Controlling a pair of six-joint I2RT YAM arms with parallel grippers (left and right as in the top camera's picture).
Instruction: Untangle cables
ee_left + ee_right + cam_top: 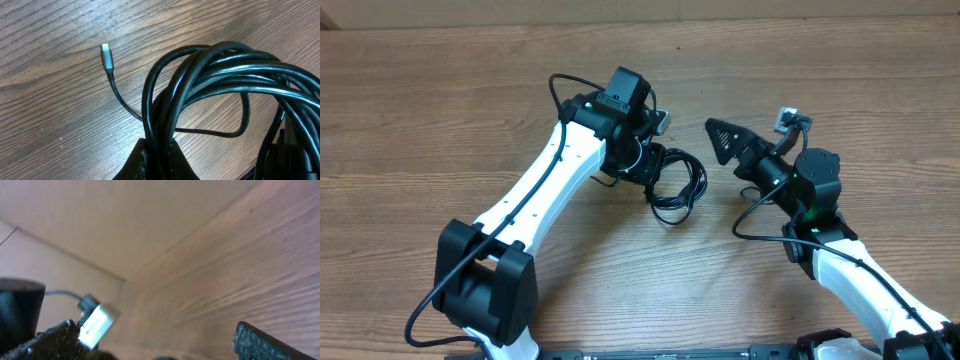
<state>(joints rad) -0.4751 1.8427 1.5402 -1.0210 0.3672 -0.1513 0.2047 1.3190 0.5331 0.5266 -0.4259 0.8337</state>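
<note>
The cables (678,185) are a loose coil of thin black cords held above the wooden table (470,90), just right of my left gripper (652,165). In the left wrist view the loops (225,75) fan out from my left gripper (159,150), which is shut on several strands. One silvery plug (105,54) lies flat on the wood, its cord running back into the bundle. My right gripper (718,138) hovers to the right of the coil, apart from it. Its fingers (255,340) are spread wide with nothing between them. A blurred silvery-white piece (97,325) shows beside the left finger.
The left arm (550,170) reaches in from the bottom left and the right arm (840,260) from the bottom right. A small silvery camera (786,117) on a black cord sticks up behind the right wrist. A pale wall borders the table's far edge (640,22).
</note>
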